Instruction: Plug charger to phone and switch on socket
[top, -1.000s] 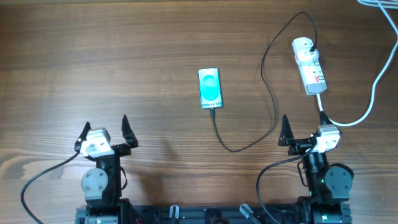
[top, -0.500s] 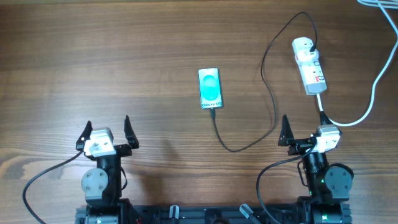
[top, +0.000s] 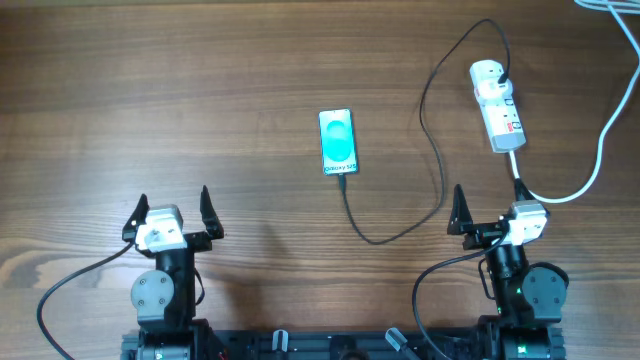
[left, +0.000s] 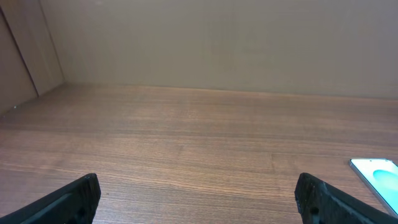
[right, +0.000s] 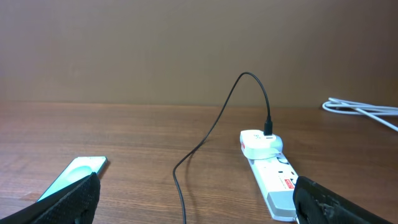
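Wood-grain table bears flat rectangular phone, thin charger.

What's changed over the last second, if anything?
The left pincer shifted slightly to the right, open and holding nothing. Nothing was taken hold of or let go. The right pincer, phone, charger and socket stayed where they were.

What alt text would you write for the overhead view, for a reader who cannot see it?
A phone with a turquoise screen lies on a wooden table, a thin black charger looping from its near end to the white socket at far right. The left claw and right claw sit open and empty at the bottom.
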